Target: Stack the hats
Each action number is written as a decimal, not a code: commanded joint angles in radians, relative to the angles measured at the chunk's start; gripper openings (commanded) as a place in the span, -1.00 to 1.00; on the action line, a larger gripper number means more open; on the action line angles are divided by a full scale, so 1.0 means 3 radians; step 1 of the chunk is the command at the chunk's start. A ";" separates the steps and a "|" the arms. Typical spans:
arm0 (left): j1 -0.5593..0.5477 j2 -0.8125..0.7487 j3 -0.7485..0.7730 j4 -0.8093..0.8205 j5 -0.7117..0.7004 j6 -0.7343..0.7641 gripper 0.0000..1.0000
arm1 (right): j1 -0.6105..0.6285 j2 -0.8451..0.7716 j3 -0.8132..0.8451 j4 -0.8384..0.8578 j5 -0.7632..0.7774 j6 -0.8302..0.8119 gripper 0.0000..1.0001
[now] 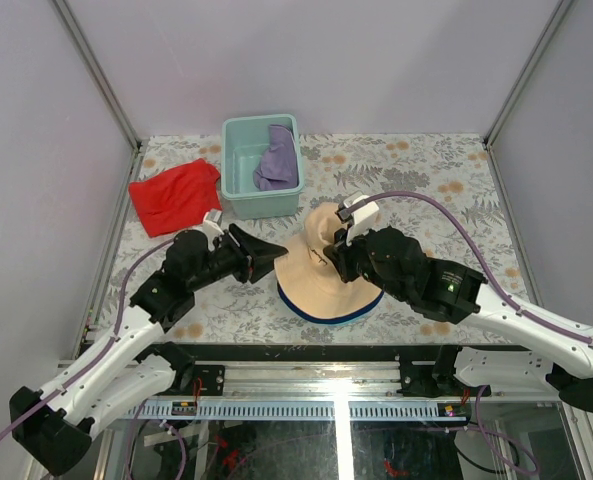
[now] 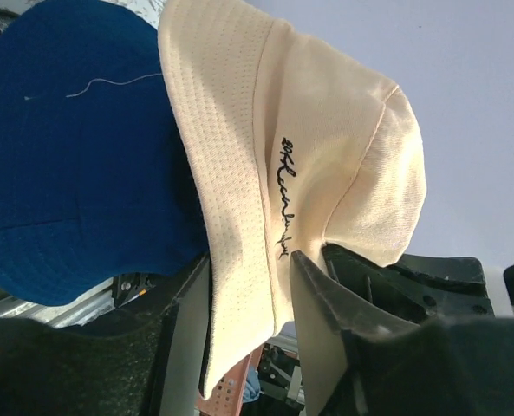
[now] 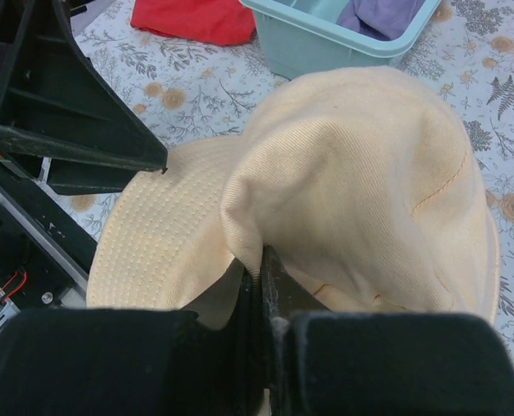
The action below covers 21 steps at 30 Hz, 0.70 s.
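Note:
The tan hat [image 1: 316, 272] is held up above the dark blue hat [image 1: 328, 318], whose brim shows under it at the table's front middle. My right gripper [image 1: 338, 250] is shut on a fold of the tan hat's crown [image 3: 369, 191]; its jaws meet at the fold [image 3: 261, 260]. My left gripper [image 1: 274, 256] is open, and the tan hat's brim [image 2: 239, 260] hangs between its fingers [image 2: 326, 303]. The dark blue hat [image 2: 74, 156] shows behind it. The lavender hat [image 1: 278, 160] lies in the bin. The teal hat's edge shows under the dark blue hat's brim.
The pale-teal bin [image 1: 238, 185] stands at the back middle, also seen in the right wrist view [image 3: 309, 43]. A red cloth [image 1: 174, 197] lies flat to its left. The left arm's fingers [image 3: 66, 113] sit close beside the tan hat's brim.

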 commanded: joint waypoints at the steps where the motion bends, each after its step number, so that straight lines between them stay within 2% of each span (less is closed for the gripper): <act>1: -0.0125 -0.0013 -0.0116 0.0414 -0.0072 -0.0137 -0.24 | 0.0030 0.0015 -0.0008 0.0111 0.0053 0.0021 -1.00; 5: -0.0194 -0.0032 -0.0154 0.0417 -0.0088 -0.0153 -0.24 | 0.0029 0.0037 -0.0007 0.0128 0.0063 -0.0002 -1.00; 6: -0.0202 -0.0040 -0.0182 0.0424 -0.0089 -0.0166 -0.31 | 0.0026 0.0046 -0.0007 0.0135 0.0061 -0.0003 -1.00; 10: -0.0205 -0.0036 -0.0351 0.0609 -0.0064 -0.0204 -0.81 | 0.0030 0.0072 0.0002 0.0142 0.0037 0.0023 -1.00; 12: -0.0188 -0.0037 -0.0437 0.0710 -0.0066 -0.0191 -0.99 | 0.0030 0.0059 0.0041 0.0081 0.0071 0.0052 -0.76; 16: 0.0021 0.0086 -0.0579 0.0905 0.0165 -0.0034 -1.00 | 0.0028 -0.0104 0.0106 -0.0057 0.0221 0.0079 -0.09; 21: 0.0253 0.0366 -0.0483 0.0890 0.0459 0.0421 -1.00 | 0.0016 -0.0306 0.0300 -0.0534 0.0491 0.0271 0.17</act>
